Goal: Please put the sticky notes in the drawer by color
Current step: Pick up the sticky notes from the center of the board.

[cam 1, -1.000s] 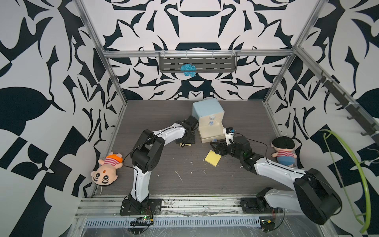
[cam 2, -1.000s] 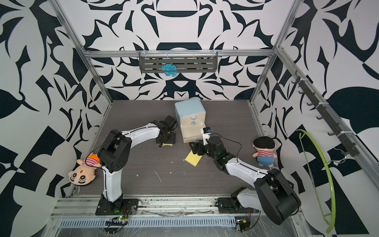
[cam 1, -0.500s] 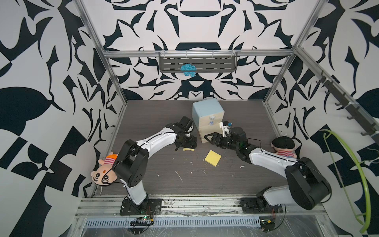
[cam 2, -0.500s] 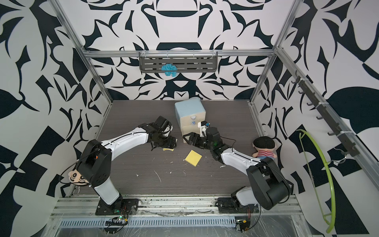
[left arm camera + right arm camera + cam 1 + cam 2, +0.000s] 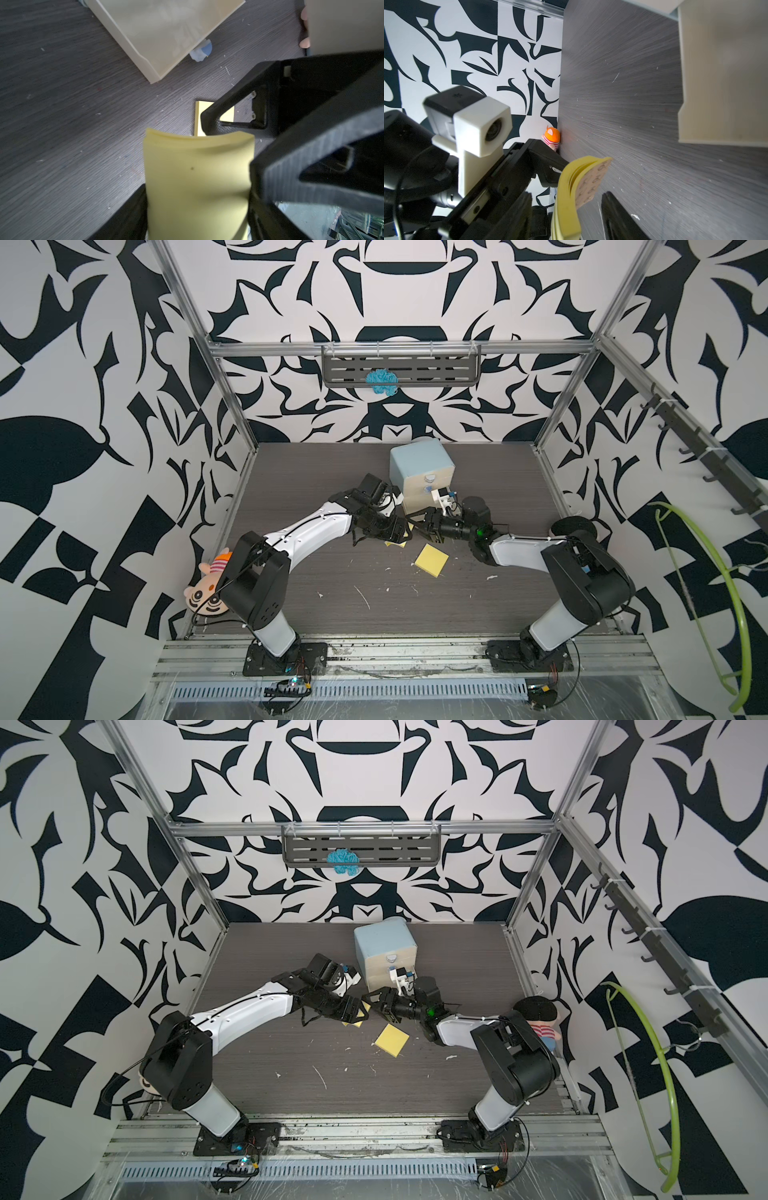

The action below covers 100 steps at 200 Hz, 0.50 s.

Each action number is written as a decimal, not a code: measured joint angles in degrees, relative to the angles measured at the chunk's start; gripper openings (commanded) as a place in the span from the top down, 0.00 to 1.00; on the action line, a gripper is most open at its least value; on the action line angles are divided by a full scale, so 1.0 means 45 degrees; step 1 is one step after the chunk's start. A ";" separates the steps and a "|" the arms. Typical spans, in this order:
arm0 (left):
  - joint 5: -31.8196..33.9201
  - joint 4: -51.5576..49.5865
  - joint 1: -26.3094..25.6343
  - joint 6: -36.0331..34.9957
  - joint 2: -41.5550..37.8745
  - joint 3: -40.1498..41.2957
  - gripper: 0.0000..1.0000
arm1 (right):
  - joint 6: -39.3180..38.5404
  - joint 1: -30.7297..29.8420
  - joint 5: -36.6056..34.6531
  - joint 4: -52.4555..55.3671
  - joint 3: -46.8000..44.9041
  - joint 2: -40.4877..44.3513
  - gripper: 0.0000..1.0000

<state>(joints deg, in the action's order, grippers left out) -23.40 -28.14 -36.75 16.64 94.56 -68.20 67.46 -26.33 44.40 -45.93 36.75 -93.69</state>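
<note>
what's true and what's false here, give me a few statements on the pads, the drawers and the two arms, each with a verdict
1. The left claw grips a yellow pad that bends between its fingers. True.
2. A second yellow pad lies flat on the table. True.
3. All drawers of the chest are shut. False: the lowest drawer is pulled out.
4. A pink pad lies beside the chest. False: only yellow pads show.
5. The right claw hangs far from the left claw. False: the two meet at the held pad.
</note>
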 measured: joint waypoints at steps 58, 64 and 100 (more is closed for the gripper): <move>-0.0194 0.0049 0.0000 -0.0049 -0.0005 0.0000 0.25 | 0.1020 0.0000 0.0296 -0.1326 -0.0010 -0.0393 0.80; -0.0194 0.0068 -0.0005 -0.0049 -0.0005 0.0000 0.25 | 0.1059 0.0000 0.0296 -0.1331 -0.0015 -0.0398 0.82; -0.0126 0.0131 -0.0005 -0.0049 0.0000 0.0000 0.25 | 0.0971 0.0068 0.0189 -0.1088 -0.0039 -0.0374 0.96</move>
<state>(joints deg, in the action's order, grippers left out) -23.97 -27.55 -36.77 16.43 94.56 -68.20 71.83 -26.02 45.25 -50.83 36.58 -95.37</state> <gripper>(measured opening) 0.753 0.154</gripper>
